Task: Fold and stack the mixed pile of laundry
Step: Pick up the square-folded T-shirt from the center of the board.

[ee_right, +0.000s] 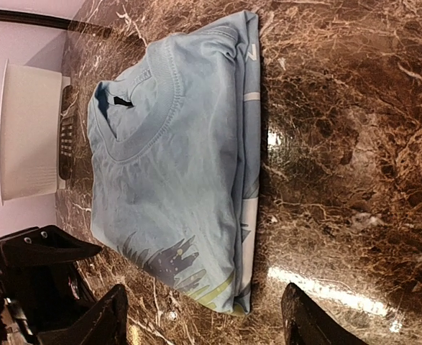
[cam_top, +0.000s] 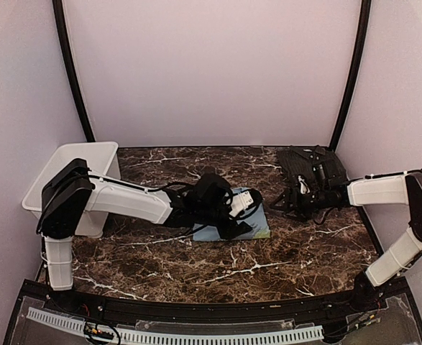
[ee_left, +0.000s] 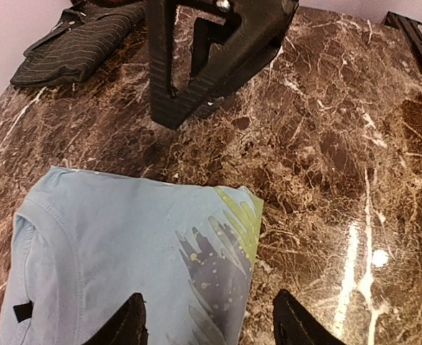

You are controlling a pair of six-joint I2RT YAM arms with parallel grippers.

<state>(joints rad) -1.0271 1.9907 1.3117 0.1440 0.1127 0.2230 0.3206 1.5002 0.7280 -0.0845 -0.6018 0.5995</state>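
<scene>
The light blue T-shirt lies folded into a small rectangle at the middle of the table, its dark and green print toward one corner. My left gripper hovers over that printed corner, open, one finger above the cloth and the other above bare marble. My right gripper points at the shirt's folded edge from the right, open, holding nothing. The black pinstriped shirt lies folded at the back right, behind the right gripper.
A white plastic bin stands at the table's left edge beside the left arm. The two grippers face each other closely across the T-shirt. Dark marble table surrounds it, with curtain walls behind.
</scene>
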